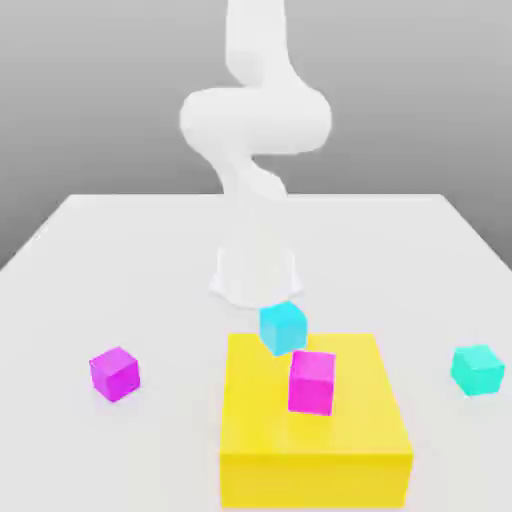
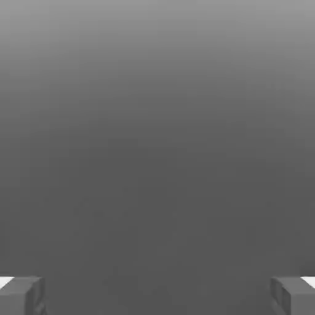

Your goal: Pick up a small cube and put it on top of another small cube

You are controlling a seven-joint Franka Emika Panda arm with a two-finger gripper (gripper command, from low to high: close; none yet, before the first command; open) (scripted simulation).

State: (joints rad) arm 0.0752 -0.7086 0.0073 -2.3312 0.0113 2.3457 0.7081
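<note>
Magenta cube sits alone at the exterior view's left of the white tabletop. Mid-scene, 2 cubes, sky-cyan and pink, rest on the yellow block. Far right, the small cube lies untouched. Nothing is stacked yet; the claw gapes wide, empty.

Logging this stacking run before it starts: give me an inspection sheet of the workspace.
Surface: white tabletop, flat.
Job's things: small greenish-teal cube on the table at the exterior view's right, apart from the rest.
Clutter: large yellow block carrying a pink cube; sky-cyan cube at its far edge; magenta cube at the left.
Grippers: hand open, holding nothing.
Cables: nothing seen.
Surroundings: plain grey backdrop.
</note>
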